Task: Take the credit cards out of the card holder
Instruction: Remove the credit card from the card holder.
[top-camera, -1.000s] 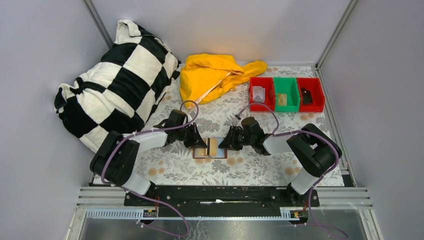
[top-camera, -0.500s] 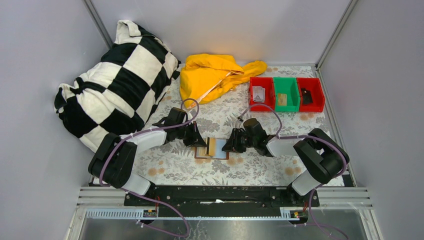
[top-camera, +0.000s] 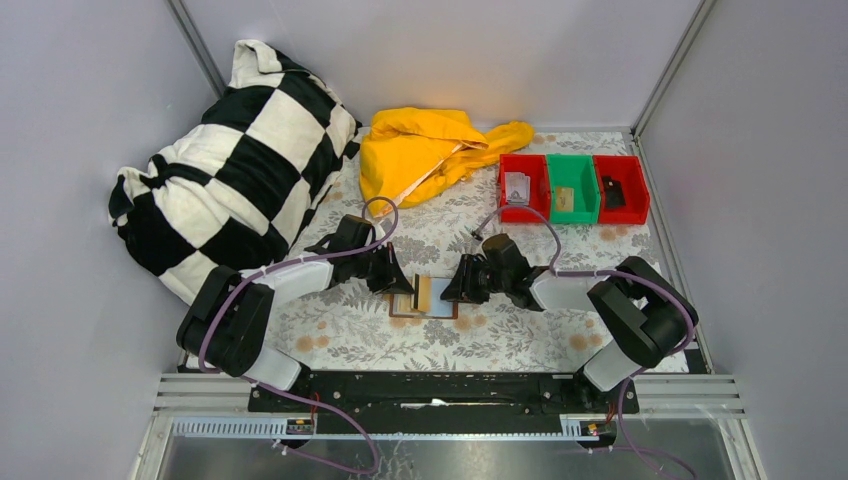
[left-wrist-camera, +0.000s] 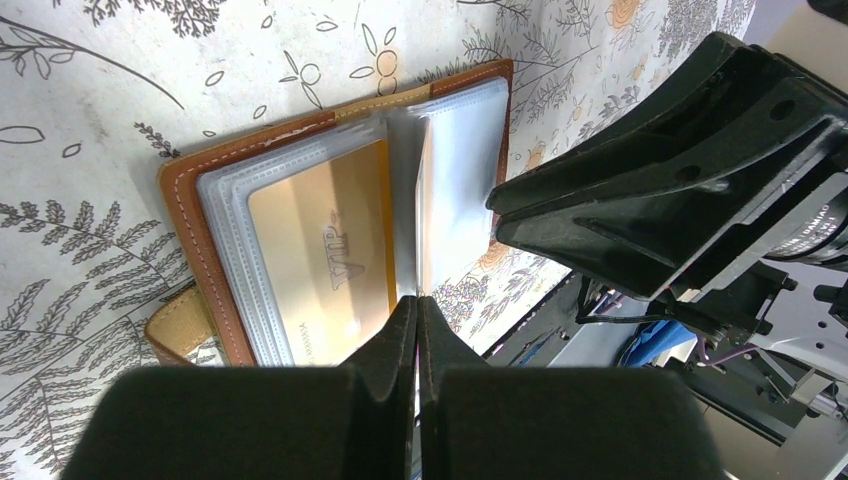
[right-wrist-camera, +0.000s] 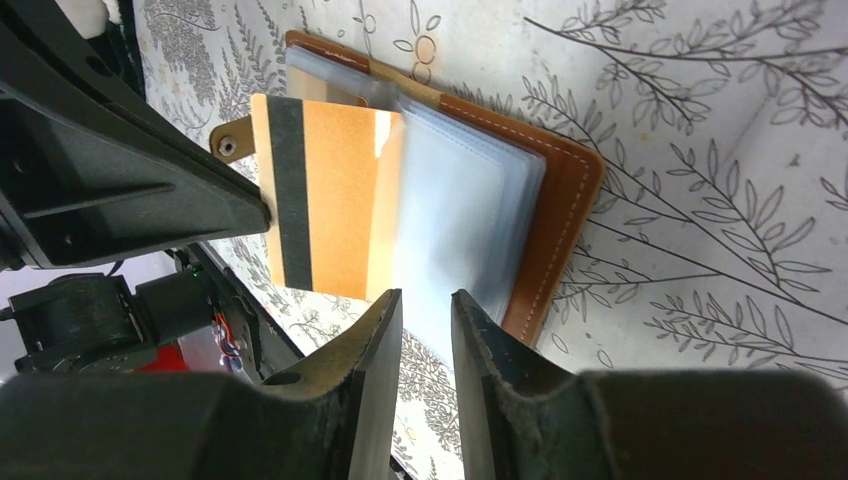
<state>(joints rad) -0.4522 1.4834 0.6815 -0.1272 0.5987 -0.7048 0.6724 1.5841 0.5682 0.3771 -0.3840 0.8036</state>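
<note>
- The holder (left-wrist-camera: 185, 215) is lying open on the desk (right-wrist-camera: 700, 120), between my two grippers.
- A gold card (left-wrist-camera: 320, 250) is sitting inside a clear pocket of the holder. I am not seeing any card lying out on the desk, so I think the job is just starting.
- My left gripper (left-wrist-camera: 417, 305) is squeezed shut and is holding a raised page of the holder by its edge. Its tip is sitting above the middle of the holder, right by the gold card. I think it is holding the page up.
- My right gripper (right-wrist-camera: 425, 325) is showing only a narrow gap. It is waiting at the other side of the holder, where a clear page (right-wrist-camera: 450, 220) is reaching toward that gap. I am not seeing it pinch anything.
- So I am working on getting the first card out.
- Next, my right gripper is going to need the thin edge of the card, not just the floppy page. Then it needs to be sliding the card out of its pocket while my left gripper is keeping the page up.
</note>
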